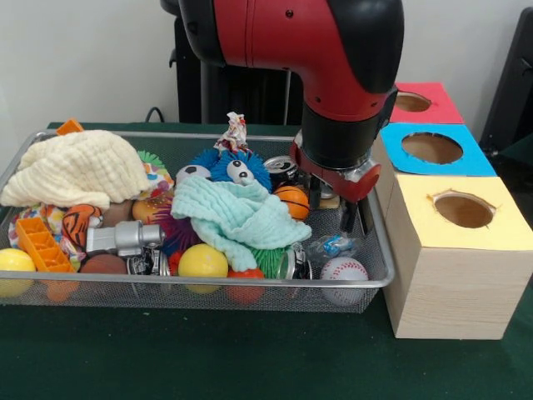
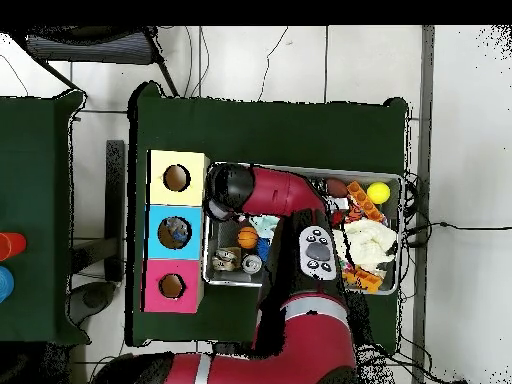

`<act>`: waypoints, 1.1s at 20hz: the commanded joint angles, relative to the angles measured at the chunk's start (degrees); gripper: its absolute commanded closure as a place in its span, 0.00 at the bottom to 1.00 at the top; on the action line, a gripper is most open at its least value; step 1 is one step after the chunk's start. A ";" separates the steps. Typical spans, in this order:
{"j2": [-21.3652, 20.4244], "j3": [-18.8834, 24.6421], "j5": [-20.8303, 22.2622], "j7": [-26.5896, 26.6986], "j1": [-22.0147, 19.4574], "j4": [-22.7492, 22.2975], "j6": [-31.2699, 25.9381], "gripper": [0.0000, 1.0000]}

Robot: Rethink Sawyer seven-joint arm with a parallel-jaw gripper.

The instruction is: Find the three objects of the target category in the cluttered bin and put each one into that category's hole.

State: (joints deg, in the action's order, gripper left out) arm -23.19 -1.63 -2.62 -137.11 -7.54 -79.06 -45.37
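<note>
The silver wire-mesh bin (image 1: pixel 208 285) is full of clutter; it also shows in the overhead view (image 2: pixel 232 283). My gripper (image 1: pixel 356 215) hangs low inside the bin's right end, close to the wall beside the boxes. A see-through creased plastic piece (image 1: pixel 327 247) with a blue mark lies just below and left of the gripper, next to a baseball (image 1: pixel 343 271). I see no other clear pieces; they may be buried. The red-topped box with its round hole (image 1: pixel 412 102) stands farthest back in the row; in the overhead view the hole (image 2: pixel 171 286) is nearest the robot's base.
A blue-topped hole (image 1: pixel 431 147) and a yellow-topped hole (image 1: pixel 463 209) sit in the same row of boxes. The bin holds a mint cloth (image 1: pixel 237 217), a cream cloth (image 1: pixel 79 167), several balls, shiny cans (image 1: pixel 283 167) and an orange toy (image 1: pixel 42 246).
</note>
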 commanded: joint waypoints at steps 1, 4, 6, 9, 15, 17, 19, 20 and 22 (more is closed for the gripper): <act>0.10 1.42 -3.73 -10.46 -0.42 -2.24 6.00 0.00; 0.42 2.00 -4.15 -9.61 -1.19 -3.37 9.45 0.00; 1.04 1.75 -4.05 -9.03 -1.49 -3.23 10.82 0.00; 2.40 1.53 -3.81 -8.11 -2.05 -2.60 12.51 0.00; 4.51 0.02 -2.06 -6.45 -2.26 -1.43 14.39 0.00; 4.85 -0.55 -2.14 -6.39 -2.00 -0.98 13.02 0.00; 5.18 -0.79 -2.32 -6.34 -1.85 -1.11 12.24 0.00; 5.40 -0.81 -2.49 -6.44 -1.63 -1.23 11.54 0.00; 5.65 -0.83 -2.84 -6.63 -1.35 -1.51 10.31 0.00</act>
State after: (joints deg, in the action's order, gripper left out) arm -20.87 -2.96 -4.64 -137.11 -8.12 -79.12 -33.39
